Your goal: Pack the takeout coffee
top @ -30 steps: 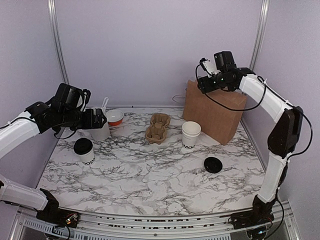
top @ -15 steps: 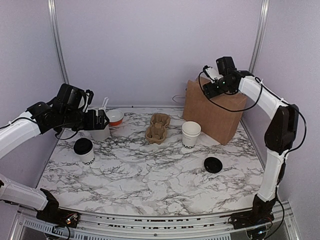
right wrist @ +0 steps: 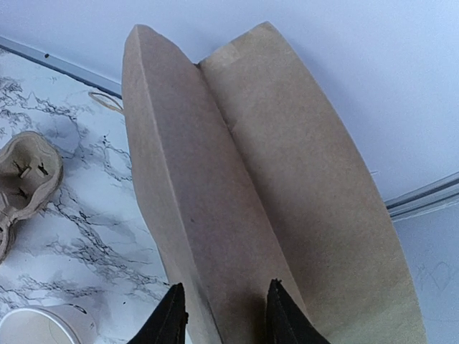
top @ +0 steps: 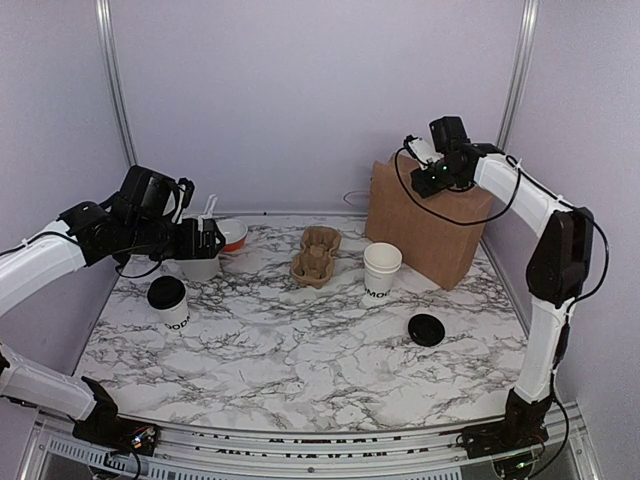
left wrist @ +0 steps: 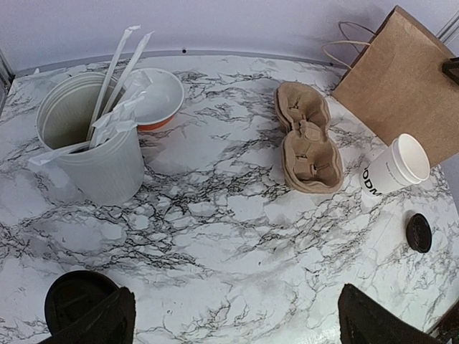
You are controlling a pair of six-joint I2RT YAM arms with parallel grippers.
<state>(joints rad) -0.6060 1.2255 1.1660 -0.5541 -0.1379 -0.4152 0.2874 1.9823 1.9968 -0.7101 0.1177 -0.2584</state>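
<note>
Right pincer straddles the bag's top edge, grip uncertain: pinch one wall only, pull gently. Left pincer hangs released near the coffee.

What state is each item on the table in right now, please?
takeout coffee: upright, lid on.
lidless cup: upright, uncovered.
loose lid: lying flat.
paper bag: on its side, top looks closed.
cup carrier: empty.
utensil holder: upright, holding wrapped utensils.
bowl: empty.
left gripper: open, empty.
right gripper: astride bag's top.
</note>
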